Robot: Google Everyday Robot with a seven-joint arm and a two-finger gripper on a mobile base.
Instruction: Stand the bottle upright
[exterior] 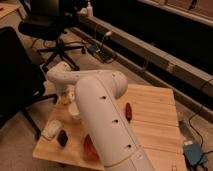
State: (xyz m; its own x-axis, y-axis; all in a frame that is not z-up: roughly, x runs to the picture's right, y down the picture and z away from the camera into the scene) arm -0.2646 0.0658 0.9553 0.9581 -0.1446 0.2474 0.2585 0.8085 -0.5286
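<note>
The bottle (51, 129) is a whitish, slim thing lying on its side near the left front corner of the wooden table (155, 107). My gripper (67, 98) hangs at the end of the white arm (100, 115) over the table's left side, behind and a little to the right of the bottle and apart from it. The arm's bulk hides part of the gripper. A short white cup (74, 112) stands just below and to the right of the gripper.
A small black object (62, 137) lies right next to the bottle. An orange-brown thing (89, 148) lies at the front, against the arm. A dark red-brown oblong thing (128, 111) lies mid-table. Black office chairs (50, 30) stand behind and to the left; cables run along the floor.
</note>
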